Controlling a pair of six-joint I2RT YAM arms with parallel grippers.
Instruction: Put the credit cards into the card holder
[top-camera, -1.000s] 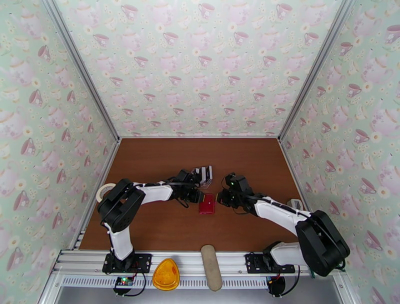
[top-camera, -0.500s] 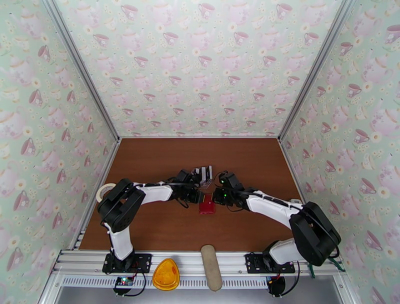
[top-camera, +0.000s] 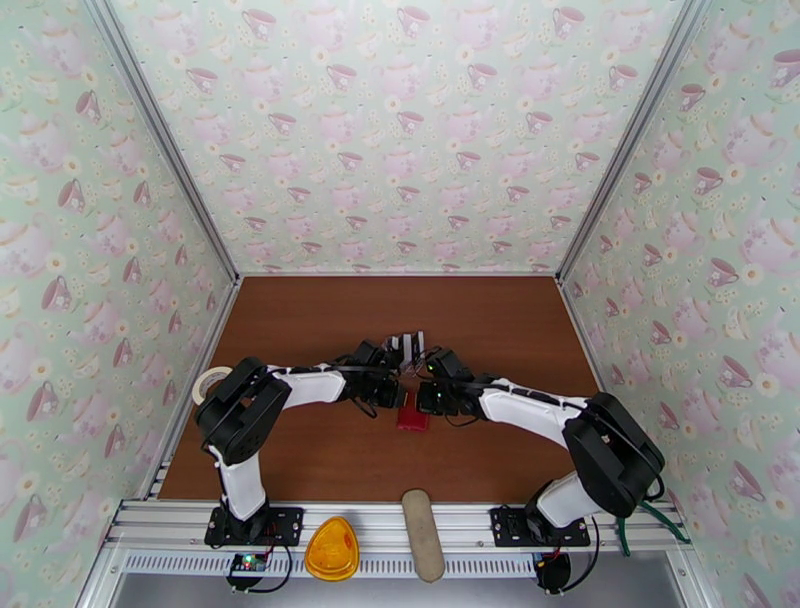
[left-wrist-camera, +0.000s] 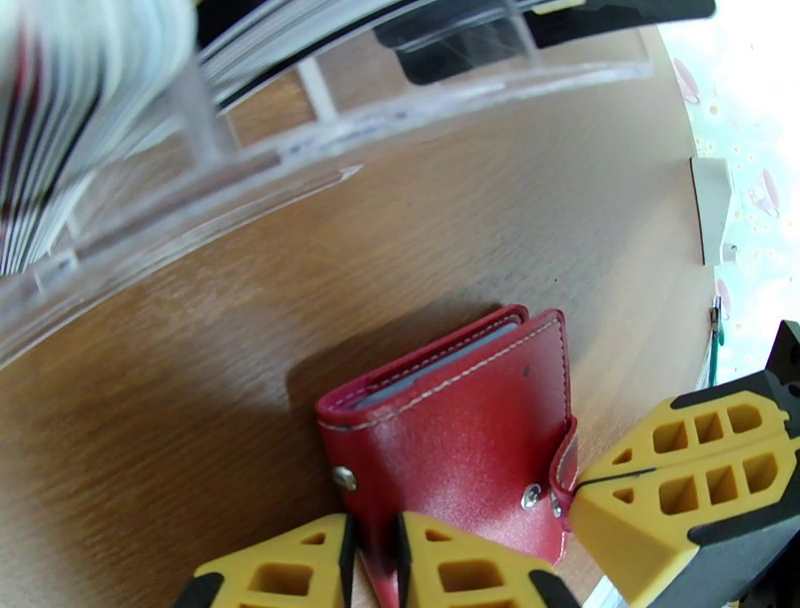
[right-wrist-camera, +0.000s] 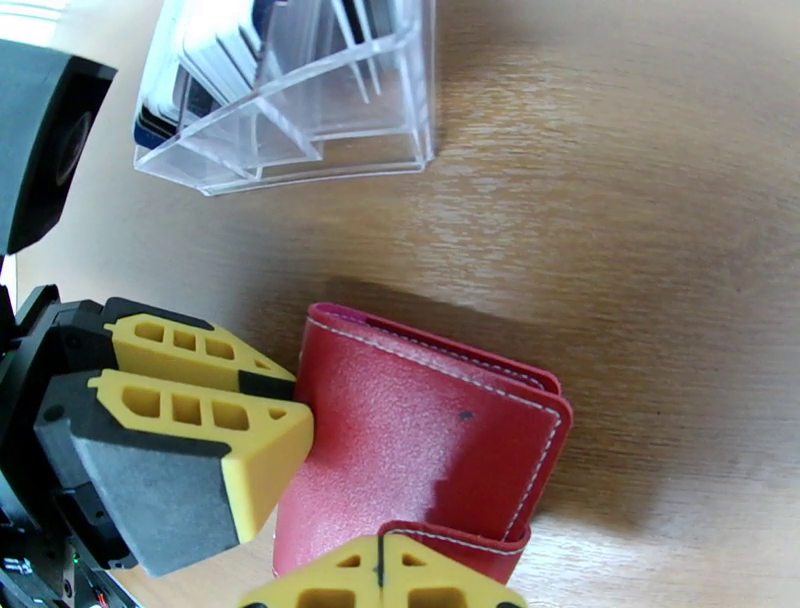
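Note:
The card holder (left-wrist-camera: 460, 420) is a red snap wallet lying folded on the brown table (top-camera: 320, 320), also seen from above (top-camera: 411, 418) and in the right wrist view (right-wrist-camera: 420, 440). My left gripper (left-wrist-camera: 372, 548) is shut on the card holder's edge, with a strip of red leather between its yellow fingers (right-wrist-camera: 200, 400). My right gripper (right-wrist-camera: 380, 578) is shut, and its tips (left-wrist-camera: 680, 480) touch the snap tab (right-wrist-camera: 450, 540). The credit cards (right-wrist-camera: 230, 50) stand in a clear plastic stand (left-wrist-camera: 300, 150) just beyond the wallet (top-camera: 410, 347).
A roll of tape (top-camera: 210, 380) lies by the left wall. An orange piece (top-camera: 332, 550) and a beige oblong (top-camera: 424, 535) rest on the front rail. Patterned walls close in the left, right and back sides. Both arms (top-camera: 310, 382) (top-camera: 530, 410) meet at the table's middle.
My right arm has swung left until its shut tips reach the card holder. My left gripper has stayed at the wallet's edge.

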